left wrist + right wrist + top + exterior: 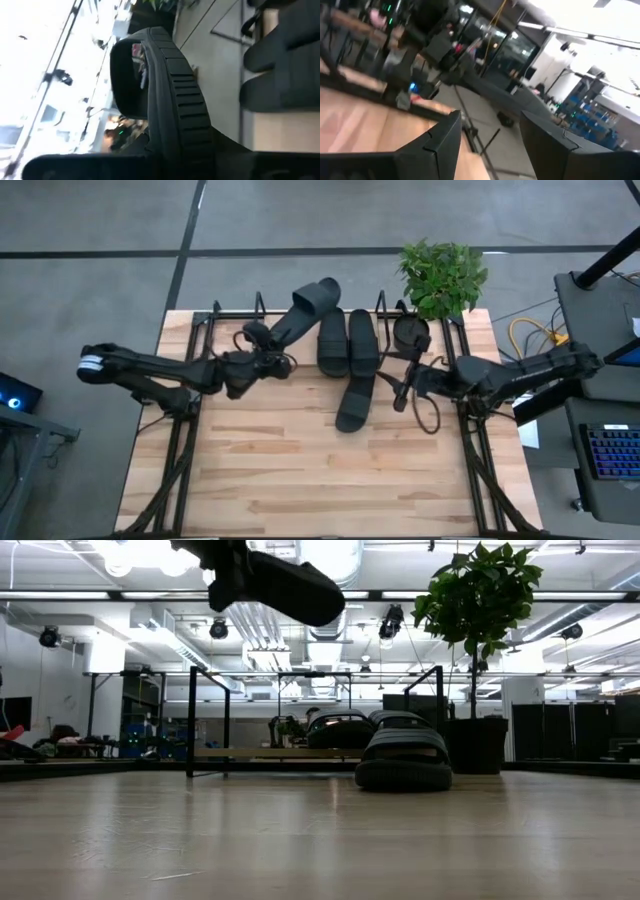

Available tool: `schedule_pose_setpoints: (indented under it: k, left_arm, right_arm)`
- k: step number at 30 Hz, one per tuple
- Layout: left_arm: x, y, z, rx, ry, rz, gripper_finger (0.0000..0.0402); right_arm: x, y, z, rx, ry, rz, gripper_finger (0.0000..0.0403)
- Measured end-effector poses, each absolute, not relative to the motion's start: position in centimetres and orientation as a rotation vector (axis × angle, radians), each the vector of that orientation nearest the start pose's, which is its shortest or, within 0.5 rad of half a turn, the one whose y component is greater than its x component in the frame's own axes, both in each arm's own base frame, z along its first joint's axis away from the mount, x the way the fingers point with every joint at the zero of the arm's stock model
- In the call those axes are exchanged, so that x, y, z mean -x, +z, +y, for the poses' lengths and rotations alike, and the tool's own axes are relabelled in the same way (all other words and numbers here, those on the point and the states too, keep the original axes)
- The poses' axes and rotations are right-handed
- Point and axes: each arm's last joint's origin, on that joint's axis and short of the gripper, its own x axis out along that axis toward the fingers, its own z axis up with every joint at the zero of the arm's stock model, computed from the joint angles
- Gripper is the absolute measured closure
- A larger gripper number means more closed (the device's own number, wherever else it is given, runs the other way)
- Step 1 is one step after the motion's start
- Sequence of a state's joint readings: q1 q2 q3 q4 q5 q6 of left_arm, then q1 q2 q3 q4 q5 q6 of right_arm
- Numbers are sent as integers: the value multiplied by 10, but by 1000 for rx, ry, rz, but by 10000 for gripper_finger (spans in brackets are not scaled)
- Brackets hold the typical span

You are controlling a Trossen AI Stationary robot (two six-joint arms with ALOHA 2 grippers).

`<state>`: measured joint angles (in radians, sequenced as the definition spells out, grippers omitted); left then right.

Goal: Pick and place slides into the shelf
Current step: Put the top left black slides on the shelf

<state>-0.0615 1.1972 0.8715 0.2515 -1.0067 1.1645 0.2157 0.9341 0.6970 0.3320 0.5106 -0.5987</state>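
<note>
My left gripper [264,346] is shut on one black slide [303,312], held high over the shelf's left part; the low view shows this slide [285,585] well above the shelf board [250,753]. Two slides [332,340] [362,340] lie side by side on the shelf, between its black wire uprights [215,313]. The other slide [355,402] lies sole down on the table in front of the shelf. My right gripper [400,392] is open, just right of that slide and apart from it. My left gripper holds the slide by the end nearest the arm [279,337], coming from the table's left. The slide's own body [175,100] hides where the fingers sit. Lifted clear, the slide slants away from the gripper toward the far right, strap [318,295] at its free end.
A green plant [441,273] in a black pot [410,333] stands at the shelf's right end, close to my right arm. Black frame rails [180,440] run along both table sides. The near half of the wooden tabletop [300,480] carries nothing.
</note>
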Motion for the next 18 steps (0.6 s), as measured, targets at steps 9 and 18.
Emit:
schedule_pose_setpoints:
  k: [9, 18]
  left_arm:
    - [-274, 308, 0, -1163, 815, 672, 368]
    - [-274, 310, -14, -1155, 785, 613, 368]
  right_arm:
    - [-228, 330, 35, 1048, -236, 248, 211]
    - [-258, 337, 33, 1221, -227, 295, 211]
